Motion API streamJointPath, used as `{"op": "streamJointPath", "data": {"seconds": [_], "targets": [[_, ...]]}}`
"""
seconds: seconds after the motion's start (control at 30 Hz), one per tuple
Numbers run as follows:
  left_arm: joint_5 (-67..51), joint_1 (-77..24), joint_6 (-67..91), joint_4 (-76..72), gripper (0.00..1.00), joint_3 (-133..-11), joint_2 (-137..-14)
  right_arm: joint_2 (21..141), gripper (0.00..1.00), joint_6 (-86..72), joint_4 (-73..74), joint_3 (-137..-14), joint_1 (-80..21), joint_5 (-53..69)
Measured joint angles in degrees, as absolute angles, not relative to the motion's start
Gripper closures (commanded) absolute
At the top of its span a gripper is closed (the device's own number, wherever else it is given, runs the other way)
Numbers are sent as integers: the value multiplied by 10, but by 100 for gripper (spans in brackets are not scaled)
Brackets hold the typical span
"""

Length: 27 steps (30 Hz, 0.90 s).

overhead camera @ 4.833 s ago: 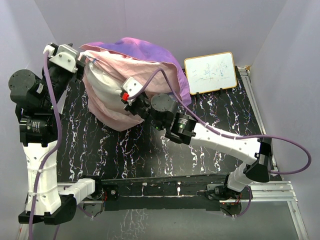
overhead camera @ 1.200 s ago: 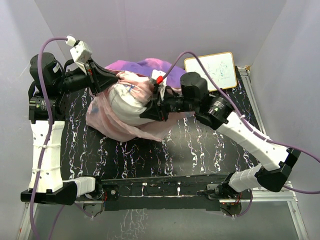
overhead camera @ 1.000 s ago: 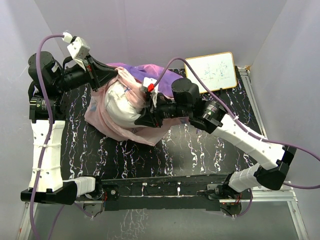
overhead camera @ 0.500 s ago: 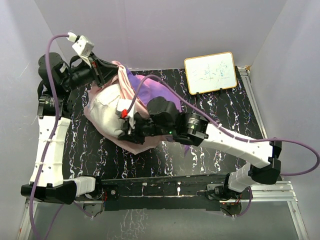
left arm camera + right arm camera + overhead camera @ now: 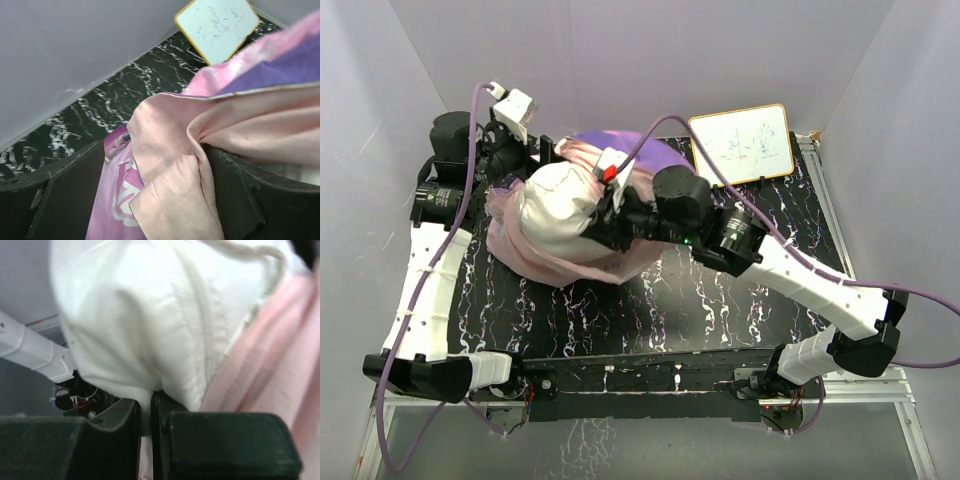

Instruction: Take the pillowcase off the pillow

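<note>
The white pillow (image 5: 555, 195) lies at the back left of the table, half out of the pillowcase (image 5: 545, 262). The case shows pale pink inside and purple outside. My left gripper (image 5: 546, 152) is at the case's raised back edge. In the left wrist view the left gripper (image 5: 160, 200) has its fingers (image 5: 65, 200) some way apart, with bunched pink pillowcase (image 5: 175, 185) filling the gap. My right gripper (image 5: 597, 213) is shut on a pinch of the pillow's white fabric. In the right wrist view the right gripper (image 5: 145, 415) grips the pillow (image 5: 150, 315), and the pillowcase (image 5: 280, 365) is beside it.
A small framed whiteboard (image 5: 741, 145) stands at the back right and also shows in the left wrist view (image 5: 217, 25). The black marbled table (image 5: 720, 300) is walled by pale panels at the back and sides. Purple cables loop above both arms.
My right gripper has moved toward the front with the pillow's fabric in it. My left gripper has shifted right along the back. More of the white pillow shows.
</note>
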<state>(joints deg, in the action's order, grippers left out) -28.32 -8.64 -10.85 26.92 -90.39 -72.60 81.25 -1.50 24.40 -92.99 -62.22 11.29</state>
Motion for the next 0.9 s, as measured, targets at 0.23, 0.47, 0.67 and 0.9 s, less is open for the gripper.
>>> {"op": "streamJointPath", "data": {"seconds": [0.23,0.47,0.67,0.9], "targets": [[-285,-65,-160,358,3,-1003,-684,799,92,-61,237,-944,-531,115],[-353,-67,-172,421,3,-1121,-658,849,92,-73,242,-1063,-496,109],[-312,-69,-184,405,3,-1125,-642,866,92,-77,241,-1110,-498,109],[-392,-69,-182,442,3,-1149,-647,877,92,-96,238,-1117,-499,124]]}}
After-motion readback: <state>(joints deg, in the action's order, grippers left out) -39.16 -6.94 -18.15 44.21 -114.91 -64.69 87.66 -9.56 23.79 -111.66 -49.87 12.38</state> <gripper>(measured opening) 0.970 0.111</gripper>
